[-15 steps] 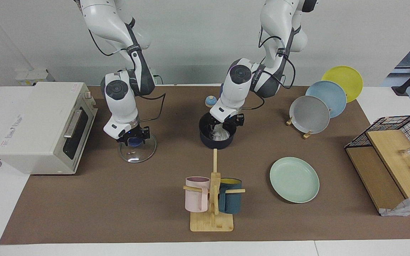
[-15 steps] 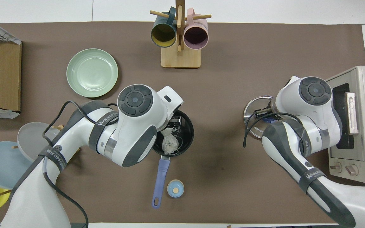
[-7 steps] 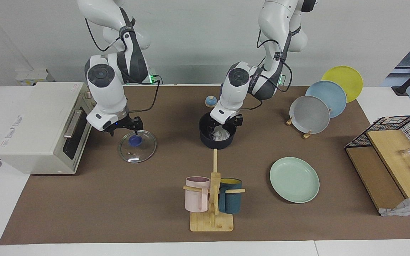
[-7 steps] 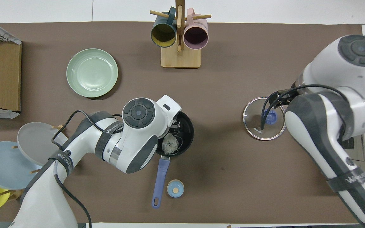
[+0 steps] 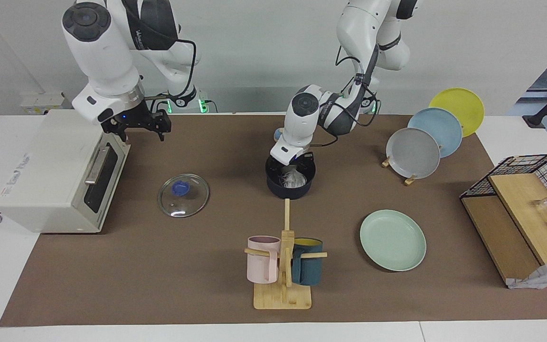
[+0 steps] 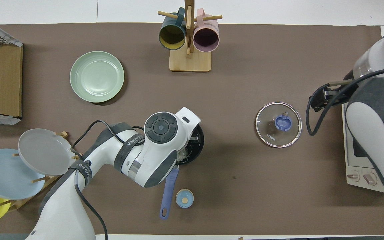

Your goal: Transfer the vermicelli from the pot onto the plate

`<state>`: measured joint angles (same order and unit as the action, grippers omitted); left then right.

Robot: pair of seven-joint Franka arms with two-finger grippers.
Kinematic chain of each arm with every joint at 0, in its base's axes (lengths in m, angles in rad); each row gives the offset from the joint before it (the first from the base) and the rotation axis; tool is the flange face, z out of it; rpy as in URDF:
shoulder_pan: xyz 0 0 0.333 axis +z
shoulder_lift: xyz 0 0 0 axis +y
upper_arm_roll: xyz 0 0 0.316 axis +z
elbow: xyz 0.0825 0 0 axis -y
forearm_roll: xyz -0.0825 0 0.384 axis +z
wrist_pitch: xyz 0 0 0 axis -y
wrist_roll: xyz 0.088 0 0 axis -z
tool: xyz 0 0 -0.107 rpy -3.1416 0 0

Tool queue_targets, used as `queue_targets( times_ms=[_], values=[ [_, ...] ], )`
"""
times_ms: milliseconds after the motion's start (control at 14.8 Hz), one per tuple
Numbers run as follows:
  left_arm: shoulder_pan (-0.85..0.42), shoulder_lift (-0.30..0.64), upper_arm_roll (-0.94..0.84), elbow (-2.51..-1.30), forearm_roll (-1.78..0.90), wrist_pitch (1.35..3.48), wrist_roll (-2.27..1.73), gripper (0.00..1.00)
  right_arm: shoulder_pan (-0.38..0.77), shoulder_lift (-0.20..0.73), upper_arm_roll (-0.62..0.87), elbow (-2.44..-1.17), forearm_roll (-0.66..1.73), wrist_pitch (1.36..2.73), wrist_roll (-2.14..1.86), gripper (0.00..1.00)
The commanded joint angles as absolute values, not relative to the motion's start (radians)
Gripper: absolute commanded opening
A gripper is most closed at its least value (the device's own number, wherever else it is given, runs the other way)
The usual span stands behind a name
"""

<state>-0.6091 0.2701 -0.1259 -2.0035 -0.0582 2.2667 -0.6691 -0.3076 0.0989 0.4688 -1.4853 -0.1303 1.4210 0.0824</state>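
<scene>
The dark navy pot (image 5: 290,189) stands mid-table with its blue handle (image 6: 168,191) toward the robots. The whitish vermicelli (image 5: 294,179) lies inside it; in the overhead view only a few vermicelli strands (image 6: 182,154) show beside the pot rim (image 6: 200,144). My left gripper (image 5: 295,170) reaches down into the pot, jaws apart on either side of the noodles. The mint green plate (image 5: 392,240) (image 6: 97,76) lies bare, farther from the robots, toward the left arm's end. My right gripper (image 5: 143,134) (image 6: 319,100) hangs open and holds nothing, high beside the oven.
A glass lid (image 5: 183,195) with a blue knob lies flat near the toaster oven (image 5: 60,171). A mug tree (image 5: 283,266) stands farther out than the pot. A small blue cap (image 6: 184,198) sits by the pot handle. Grey (image 5: 412,153), blue and yellow plates stand racked by a wire basket (image 5: 534,175).
My right gripper let go of the lid's knob, opened, and rose away toward the oven; the lid stays flat. My left hand shifted over the pot, covering more of it from above.
</scene>
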Motion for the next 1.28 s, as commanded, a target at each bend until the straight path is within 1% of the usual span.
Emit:
queue_targets(
  times_ms=[0, 67, 135, 202, 270, 337, 405, 472, 540, 675, 742, 945, 1080, 1215],
  values=[
    [-0.609, 0.267, -0.112, -2.019, -0.021, 2.278, -0.629, 0.58, -0.328, 0.069, 0.469, -1.491, -0.104, 1.402, 0.046, 1.00],
    [-0.607, 0.267, -0.112, -2.017, -0.020, 2.279, -0.617, 0.31, -0.337, 0.069, 0.466, -1.494, -0.103, 1.404, 0.046, 1.00],
    [-0.607, 0.267, -0.109, -2.013, -0.020, 2.278, -0.601, 0.05, -0.353, 0.068, 0.466, -1.499, -0.101, 1.401, 0.041, 1.00],
    [-0.607, 0.267, -0.107, -2.008, -0.018, 2.267, -0.597, 0.00, -0.371, 0.063, 0.465, -1.517, -0.097, 1.404, 0.022, 1.00],
    [-0.607, 0.267, -0.107, -2.005, -0.018, 2.255, -0.598, 0.00, -0.370, 0.051, 0.450, -1.534, -0.084, 1.410, 0.008, 1.00],
    [-0.607, 0.265, -0.106, -2.002, -0.018, 2.243, -0.598, 0.00, -0.320, 0.042, 0.378, -1.545, -0.080, 1.419, 0.014, 1.00],
    [-0.603, 0.256, -0.104, -1.997, -0.018, 2.226, -0.595, 0.00, -0.184, 0.028, 0.229, -1.552, -0.074, 1.437, 0.015, 1.00],
    [-0.577, 0.250, -0.106, -1.984, -0.018, 2.209, -0.592, 0.00, -0.114, 0.025, 0.127, -1.558, -0.042, 1.449, 0.009, 1.00],
    [-0.559, 0.235, -0.107, -1.955, -0.020, 2.166, -0.581, 0.00, -0.103, 0.020, 0.098, -1.577, -0.014, 1.462, 0.005, 1.00],
    [-0.542, 0.219, -0.109, -1.875, -0.029, 2.052, -0.574, 0.00, -0.080, -0.023, 0.081, -1.636, -0.014, 1.462, 0.005, 1.00],
    [-0.537, 0.216, -0.110, -1.834, -0.032, 1.993, -0.572, 0.00, -0.040, -0.046, 0.057, -1.669, -0.014, 1.468, 0.008, 1.00],
    [-0.511, 0.181, -0.107, -1.728, -0.092, 1.841, -0.572, 0.00, -0.037, -0.041, 0.043, -1.660, -0.020, 1.502, 0.003, 1.00],
    [-0.477, 0.179, -0.107, -1.616, -0.115, 1.726, -0.571, 0.00, -0.041, -0.049, 0.040, -1.667, -0.018, 1.468, 0.002, 1.00],
    [-0.411, 0.184, -0.106, -1.521, -0.143, 1.648, -0.561, 0.00, -0.044, -0.052, 0.043, -1.669, -0.021, 1.463, -0.002, 1.00]
  ],
)
